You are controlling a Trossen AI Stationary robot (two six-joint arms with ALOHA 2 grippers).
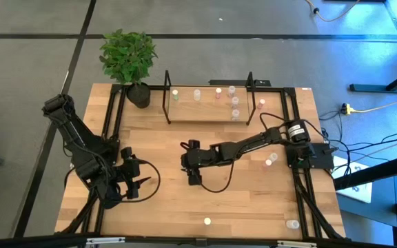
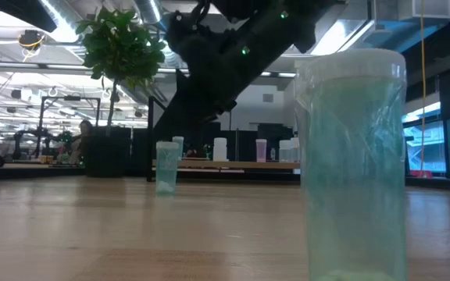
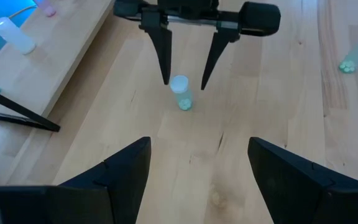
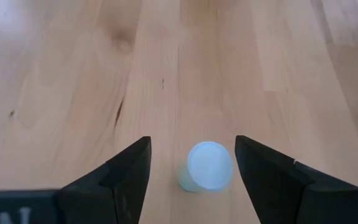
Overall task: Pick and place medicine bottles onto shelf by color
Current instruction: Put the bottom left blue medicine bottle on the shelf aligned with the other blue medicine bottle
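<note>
Right now the right gripper (image 1: 189,163) sits out over the middle of the table (image 1: 253,207), its fingers (image 4: 120,174) spread apart with a small green-tinted bottle (image 4: 209,167) standing upright between them; the fingers flank the bottle but I see a gap on each side, so nothing is gripped. Seen from the left wrist, that same bottle (image 3: 180,92) stands on the wood between the two dark tips of the right gripper (image 3: 184,73), white cap up. The left gripper (image 1: 135,178) waits near the table's left side, fingers (image 3: 114,180) parted and holding nothing, pointed toward the right arm's work. At the back of the table the shelf (image 1: 209,114) carries several bottles already: a green one (image 1: 175,94) toward its left end, a pale one (image 1: 197,95) beside it, and a pink one (image 1: 218,92) among a cluster toward the right. More bottles are scattered on the tabletop: two close together (image 1: 270,160) near the right arm's base, a green-tinted one (image 1: 207,221) near the front edge, and a clear one (image 1: 292,224) in the front right corner. A potted plant (image 1: 129,62) stands at the back left corner, just beside the shelf's left end.
</note>
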